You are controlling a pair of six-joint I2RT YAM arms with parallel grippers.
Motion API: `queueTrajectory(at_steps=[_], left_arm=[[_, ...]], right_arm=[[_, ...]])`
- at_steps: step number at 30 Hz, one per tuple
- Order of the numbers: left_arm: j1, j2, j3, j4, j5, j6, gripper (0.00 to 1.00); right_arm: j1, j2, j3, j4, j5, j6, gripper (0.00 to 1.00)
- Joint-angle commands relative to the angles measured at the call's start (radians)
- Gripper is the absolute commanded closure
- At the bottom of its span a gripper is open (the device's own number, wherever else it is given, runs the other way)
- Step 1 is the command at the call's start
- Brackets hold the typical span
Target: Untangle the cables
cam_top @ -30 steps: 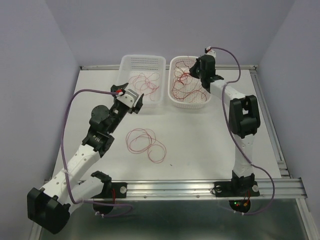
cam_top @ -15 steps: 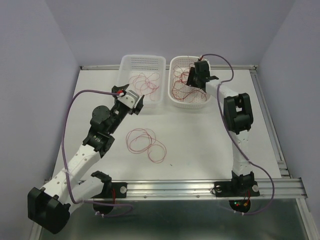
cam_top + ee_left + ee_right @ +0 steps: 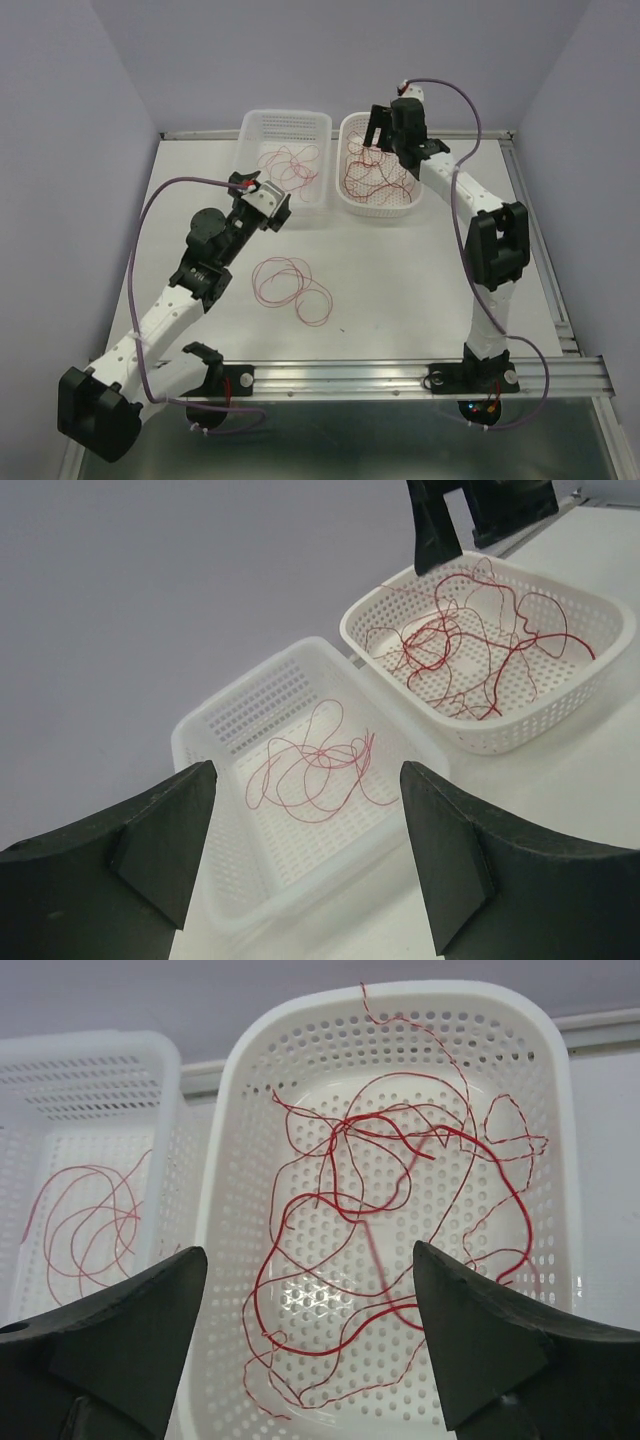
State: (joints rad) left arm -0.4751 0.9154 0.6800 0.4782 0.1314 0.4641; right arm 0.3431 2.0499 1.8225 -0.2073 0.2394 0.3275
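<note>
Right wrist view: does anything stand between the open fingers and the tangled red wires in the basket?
Nothing visible does. The right gripper, fingers open, hangs over the rounded basket; the tangled red wires lie uncovered inside.

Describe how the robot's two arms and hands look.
Both arms, the left arm and right arm, have white links with black joints. A purple cable loops along each. The left hand and right hand each carry two black wedge-shaped fingers.
</note>
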Motion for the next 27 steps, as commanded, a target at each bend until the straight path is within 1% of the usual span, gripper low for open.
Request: queueTrajectory(at_steps=[1, 5, 7, 8, 10, 11, 13, 14, 15, 17, 18, 20, 22, 23, 25, 27], left_arm=[[0.006, 0.01, 0.03, -0.001, 0.017, 0.018, 0.14], [0.006, -0.006, 0.036, -0.036, 0.056, 0.045, 0.14], [0.006, -0.012, 0.041, -0.108, 0.103, 0.083, 0.14], [0.006, -0.013, 0.049, -0.134, 0.138, 0.112, 0.15], [0.006, -0.01, 0.059, -0.231, 0.178, 0.145, 0.15], [0.006, -0.007, 0.064, -0.26, 0.213, 0.157, 0.16], [0.003, 0.005, 0.062, -0.335, 0.278, 0.198, 0.16], [-0.003, 0.011, 0.047, -0.34, 0.289, 0.206, 0.16], [-0.011, 0.017, 0.038, -0.342, 0.298, 0.22, 0.16], [-0.028, 0.033, 0.004, -0.337, 0.312, 0.28, 0.15], [-0.034, 0.062, -0.005, -0.339, 0.315, 0.354, 0.15], [-0.046, 0.1, -0.01, -0.352, 0.336, 0.408, 0.11], [-0.049, 0.177, 0.015, -0.406, 0.364, 0.47, 0.12], [-0.049, 0.235, 0.044, -0.421, 0.378, 0.476, 0.13], [-0.049, 0.287, 0.073, -0.475, 0.399, 0.49, 0.14], [-0.048, 0.353, 0.092, -0.506, 0.415, 0.513, 0.15]], right_arm=[[0.025, -0.072, -0.066, 0.017, 0.08, -0.024, 0.11], [0.039, -0.128, -0.135, 0.017, 0.081, -0.024, 0.12], [0.057, -0.163, -0.173, 0.02, 0.071, -0.024, 0.15], [0.065, -0.203, -0.214, 0.028, 0.066, -0.027, 0.18], [0.102, -0.243, -0.259, 0.042, 0.07, -0.041, 0.2], [0.112, -0.302, -0.296, 0.049, 0.074, -0.044, 0.22], [0.151, -0.374, -0.432, 0.101, 0.081, -0.048, 0.23], [0.166, -0.455, -0.539, 0.124, 0.063, -0.042, 0.23], [0.174, -0.508, -0.608, 0.179, 0.042, -0.035, 0.23], [0.184, -0.6, -0.719, 0.23, 0.003, -0.015, 0.23], [0.204, -0.696, -0.83, 0.246, 0.0, -0.007, 0.23], [0.221, -0.784, -0.925, 0.276, -0.011, 0.01, 0.23], [0.244, -0.891, -0.991, 0.279, -0.015, 0.021, 0.23], [0.252, -0.925, -1.055, 0.279, -0.012, 0.031, 0.23], [0.26, -1.014, -1.112, 0.302, -0.026, 0.048, 0.23], [0.263, -1.059, -1.176, 0.319, -0.044, 0.057, 0.24]])
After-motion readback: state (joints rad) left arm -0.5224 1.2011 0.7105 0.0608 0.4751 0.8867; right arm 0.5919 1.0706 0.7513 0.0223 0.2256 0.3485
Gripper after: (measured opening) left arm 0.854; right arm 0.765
